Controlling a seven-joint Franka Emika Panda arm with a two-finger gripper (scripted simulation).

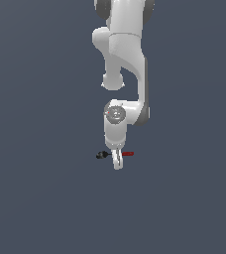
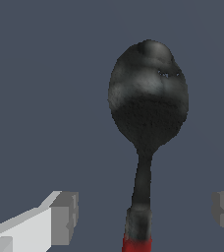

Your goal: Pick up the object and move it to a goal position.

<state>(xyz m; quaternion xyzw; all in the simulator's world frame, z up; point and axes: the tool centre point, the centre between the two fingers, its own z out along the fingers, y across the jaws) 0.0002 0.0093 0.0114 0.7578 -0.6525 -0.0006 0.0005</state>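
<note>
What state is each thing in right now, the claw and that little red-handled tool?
claw: open, fingers wide apart on either side of the tool, not touching it.
red-handled tool: lying flat on the surface, ungrasped, black head toward the exterior view's left, red handle toward its right.

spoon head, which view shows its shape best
The wrist view: the spoon head shows in the frame as a dark oval bowl narrowing to the neck. In the exterior view it is only a tiny black blob at the end of the tool, its shape unreadable.
</note>
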